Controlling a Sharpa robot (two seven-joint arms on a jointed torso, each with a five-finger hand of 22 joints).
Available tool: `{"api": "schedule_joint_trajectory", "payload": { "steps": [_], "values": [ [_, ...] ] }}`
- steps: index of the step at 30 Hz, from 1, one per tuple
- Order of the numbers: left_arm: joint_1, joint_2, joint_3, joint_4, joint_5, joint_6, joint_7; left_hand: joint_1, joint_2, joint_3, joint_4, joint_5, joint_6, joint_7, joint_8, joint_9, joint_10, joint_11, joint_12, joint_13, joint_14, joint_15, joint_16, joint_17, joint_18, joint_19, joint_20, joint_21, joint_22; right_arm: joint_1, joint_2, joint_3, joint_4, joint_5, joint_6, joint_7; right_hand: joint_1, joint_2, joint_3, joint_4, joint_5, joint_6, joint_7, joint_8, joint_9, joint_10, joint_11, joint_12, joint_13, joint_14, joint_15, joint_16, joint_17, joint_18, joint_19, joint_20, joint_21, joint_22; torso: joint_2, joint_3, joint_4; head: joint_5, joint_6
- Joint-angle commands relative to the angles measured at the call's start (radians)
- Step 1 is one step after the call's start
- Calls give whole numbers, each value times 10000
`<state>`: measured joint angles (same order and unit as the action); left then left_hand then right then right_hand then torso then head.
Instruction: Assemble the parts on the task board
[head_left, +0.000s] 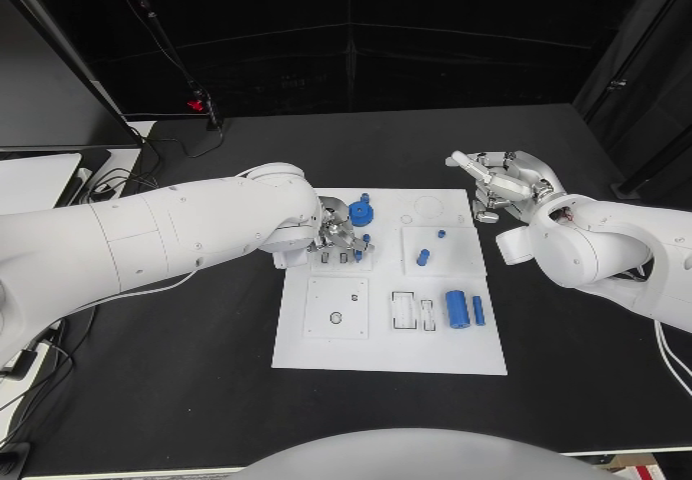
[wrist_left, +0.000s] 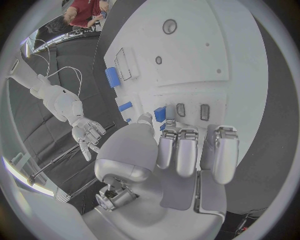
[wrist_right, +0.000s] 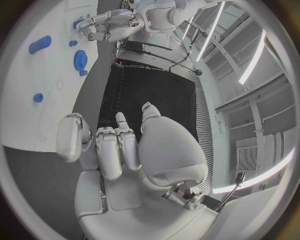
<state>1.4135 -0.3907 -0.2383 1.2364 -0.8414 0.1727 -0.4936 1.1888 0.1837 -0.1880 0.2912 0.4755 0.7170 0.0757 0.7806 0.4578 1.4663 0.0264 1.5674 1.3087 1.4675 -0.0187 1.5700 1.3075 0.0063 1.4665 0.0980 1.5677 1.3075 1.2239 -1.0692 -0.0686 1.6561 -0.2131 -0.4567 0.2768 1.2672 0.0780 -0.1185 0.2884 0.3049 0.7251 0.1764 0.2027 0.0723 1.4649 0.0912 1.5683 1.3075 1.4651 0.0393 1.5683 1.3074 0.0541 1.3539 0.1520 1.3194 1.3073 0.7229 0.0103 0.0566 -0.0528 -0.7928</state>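
Observation:
The white task board (head_left: 389, 340) lies mid-table. My left hand (head_left: 339, 234) is over its upper left area, beside a blue gear (head_left: 361, 211). In the left wrist view its thumb and fingertips (wrist_left: 169, 131) close around a small blue piece (wrist_left: 160, 114) next to two small slots (wrist_left: 204, 111). My right hand (head_left: 505, 185) hovers off the board's upper right corner with its fingers apart and nothing in it. Two blue pegs (head_left: 423, 257) stand mid-board. A blue cylinder (head_left: 456, 308) and a blue bar (head_left: 477, 310) lie lower right.
Cables and a stand (head_left: 202, 105) sit at the table's back left. A white surface (head_left: 36, 180) borders the table's left edge. Black tabletop (head_left: 389, 420) stretches in front of the board and to its right.

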Motion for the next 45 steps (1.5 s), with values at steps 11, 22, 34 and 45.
{"api": "schedule_joint_trajectory", "payload": {
  "steps": [11, 22, 34, 45],
  "values": [
    [11, 7, 7, 16, -35, -3, 177, 1395, -416, 1162, -49, 1879, 90, -75, -345, 477, 1045, -168, 34, 2621, 1033, -180, 8, 2633, -63, 1043, -149, 31, 2633, 4, -11, -2, -9, 23, 13, -42, 18, 121, -86, -4, 69, -91, 5, 99, 2, 1059, 92, 25, 2633, 1057, 57, 25, 2634, 196, -104, 17, -73, 1546, -2, -5, 6, -47, -19],
    [11, -81, 7, 73, -35, -139, 508, 1976, -821, 2386, -43, 2916, 172, -25, -538, 861, 1045, -130, 34, 2621, 1033, -171, 8, 2633, -63, 1043, -163, 31, 2633, -34, -32, -10, -58, 23, -4, -132, 30, 196, -98, 11, 64, -123, 10, 169, 7, 1059, 100, 25, 2633, 1057, 64, 25, 2634, 201, -116, 24, -96, 1543, -1, -1, 8, -94, -50],
    [16, -451, 7, 376, -33, -328, 908, 2015, -906, 2685, -36, 2927, 229, -12, -575, 966, 1045, -119, 34, 2621, 1033, -165, 8, 2633, -63, 1043, -156, 31, 2633, -90, -40, -22, -131, 23, 8, -209, 31, 229, -104, 15, 60, -133, 12, 199, 10, 1059, 104, 25, 2633, 1057, 67, 25, 2634, 204, -124, 28, -109, 1540, -4, -1, 10, -103, -53],
    [41, -1100, 8, 840, -27, -292, 977, 1896, -975, 2758, 3, 2896, 261, 7, -598, 1025, 1045, -102, 34, 2621, 1033, -158, 8, 2633, -63, 1043, -151, 31, 2633, -126, -36, -29, -168, 23, 21, -210, 31, 267, -114, 18, 53, -148, 15, 237, 13, 1059, 108, 25, 2633, 1057, 72, 25, 2634, 206, -127, 32, -117, 1539, 2, 6, 17, -22, -84]
  ]
}}
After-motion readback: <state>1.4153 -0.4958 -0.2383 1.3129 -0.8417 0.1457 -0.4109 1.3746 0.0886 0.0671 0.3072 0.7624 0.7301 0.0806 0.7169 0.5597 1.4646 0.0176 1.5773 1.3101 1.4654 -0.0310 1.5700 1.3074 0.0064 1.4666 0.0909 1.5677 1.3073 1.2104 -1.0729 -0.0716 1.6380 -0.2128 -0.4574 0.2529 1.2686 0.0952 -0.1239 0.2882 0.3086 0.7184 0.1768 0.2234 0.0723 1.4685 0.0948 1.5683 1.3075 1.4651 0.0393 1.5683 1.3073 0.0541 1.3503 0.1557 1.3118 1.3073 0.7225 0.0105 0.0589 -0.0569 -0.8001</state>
